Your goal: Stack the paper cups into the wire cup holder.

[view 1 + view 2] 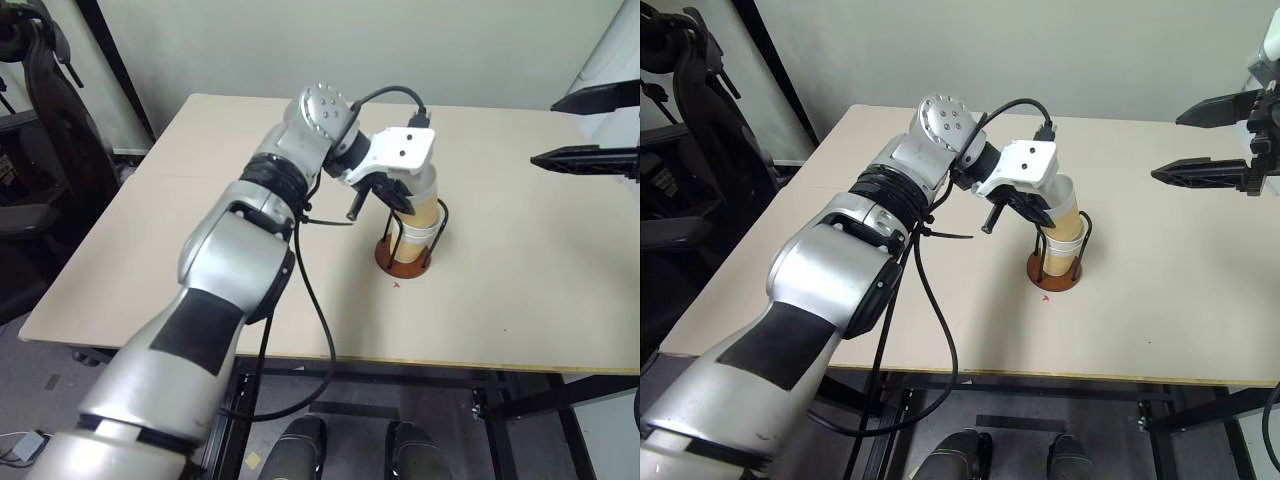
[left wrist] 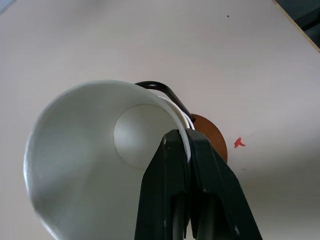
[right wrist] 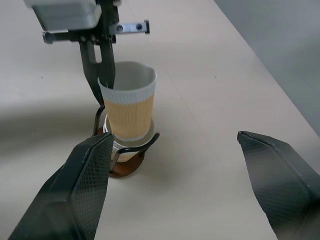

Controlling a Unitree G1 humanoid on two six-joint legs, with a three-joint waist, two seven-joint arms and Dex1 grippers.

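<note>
Black fingers of my left gripper [image 2: 188,150] are pinched tight on the white rolled rim of the top paper cup [image 3: 131,102], which sits tilted, partly nested in the cups below. Those cups stand in the wire cup holder [image 1: 407,254] near the middle of the tan table [image 1: 520,290]. Farther out to the right, my right gripper [image 1: 1200,140] hangs above the table with its jaws spread wide, holding nothing.
</note>
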